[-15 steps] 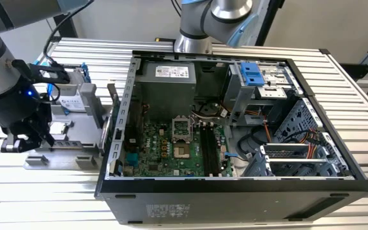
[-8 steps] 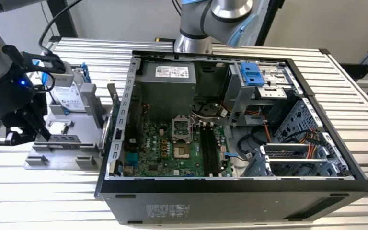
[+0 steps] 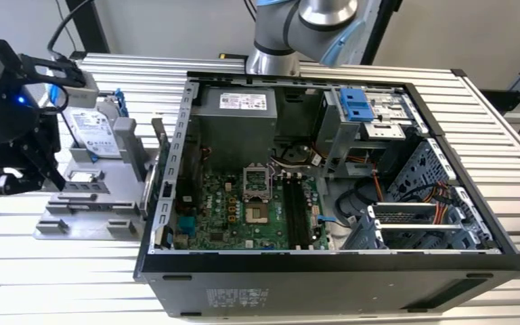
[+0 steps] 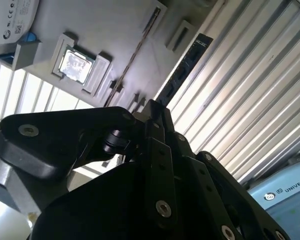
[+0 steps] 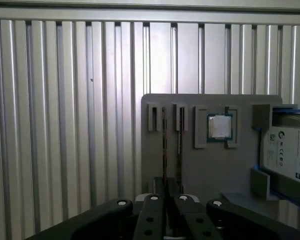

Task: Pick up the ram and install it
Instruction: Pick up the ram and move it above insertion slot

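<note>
one neighbouring stick [image 5: 164, 145] crowds the ram [image 5: 180, 145] in the holder [image 5: 205, 172]; gripper [image 5: 168, 197] closed; a skewed approach may snag both.

Table [image 3: 504, 122]: silver, ribbed in parallel slats.
Holder [image 5: 190, 165]: plain matt grey.
Drive [image 3: 93, 128]: silver, white label, blue frame.
Chip [image 5: 219, 126]: silver face, green rim.
Ram [image 4: 184, 70]: black.
Gripper [image 5: 166, 195]: black, silver screw heads.
Case [image 3: 332, 284]: black shell, grey metal inside.
Motherboard [image 3: 233, 210]: green, black slots.
Bracket [image 3: 361, 105]: bright blue.
Arm [image 3: 323, 20]: silver, pale blue caps.
</note>
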`<state>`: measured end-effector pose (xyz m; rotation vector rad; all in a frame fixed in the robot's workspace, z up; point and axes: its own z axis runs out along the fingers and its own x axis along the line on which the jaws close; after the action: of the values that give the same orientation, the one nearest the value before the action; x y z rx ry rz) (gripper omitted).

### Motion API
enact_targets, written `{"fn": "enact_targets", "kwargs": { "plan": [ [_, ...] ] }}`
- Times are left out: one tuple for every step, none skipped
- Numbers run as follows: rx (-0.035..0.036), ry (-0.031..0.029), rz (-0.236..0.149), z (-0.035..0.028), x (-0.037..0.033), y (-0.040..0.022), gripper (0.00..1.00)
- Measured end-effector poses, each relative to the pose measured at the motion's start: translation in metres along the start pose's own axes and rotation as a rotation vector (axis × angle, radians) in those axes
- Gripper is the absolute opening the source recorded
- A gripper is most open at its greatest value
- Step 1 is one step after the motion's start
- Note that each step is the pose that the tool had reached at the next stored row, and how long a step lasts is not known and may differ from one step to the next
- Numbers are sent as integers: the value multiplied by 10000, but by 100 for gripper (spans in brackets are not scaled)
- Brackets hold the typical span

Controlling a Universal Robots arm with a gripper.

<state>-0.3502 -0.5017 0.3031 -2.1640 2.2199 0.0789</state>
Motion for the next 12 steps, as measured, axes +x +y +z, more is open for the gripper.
{"fn": "enact_targets", "kwargs": {
  "plan": [
    [-1, 0, 1, -25, -2, 1, 0],
    [-1, 0, 0, -51, -3, 1, 0],
    [0, -1, 0, -77, -5, 1, 0],
    [0, 0, 0, -104, -7, 1, 0],
    [0, 0, 0, -130, -8, 1, 0],
    [-1, 0, 0, -160, -10, 2, 0],
    [-1, 1, 0, -185, -12, 2, 0],
    [0, 0, 0, -213, -14, 2, 0],
    [0, -1, 0, -237, -15, 2, 0],
    [-1, 0, 0, -265, -17, 2, 0],
    [-1, 1, 0, -293, -19, 3, 0],
    [0, 0, 0, -322, -21, 3, 0]
  ]
}}
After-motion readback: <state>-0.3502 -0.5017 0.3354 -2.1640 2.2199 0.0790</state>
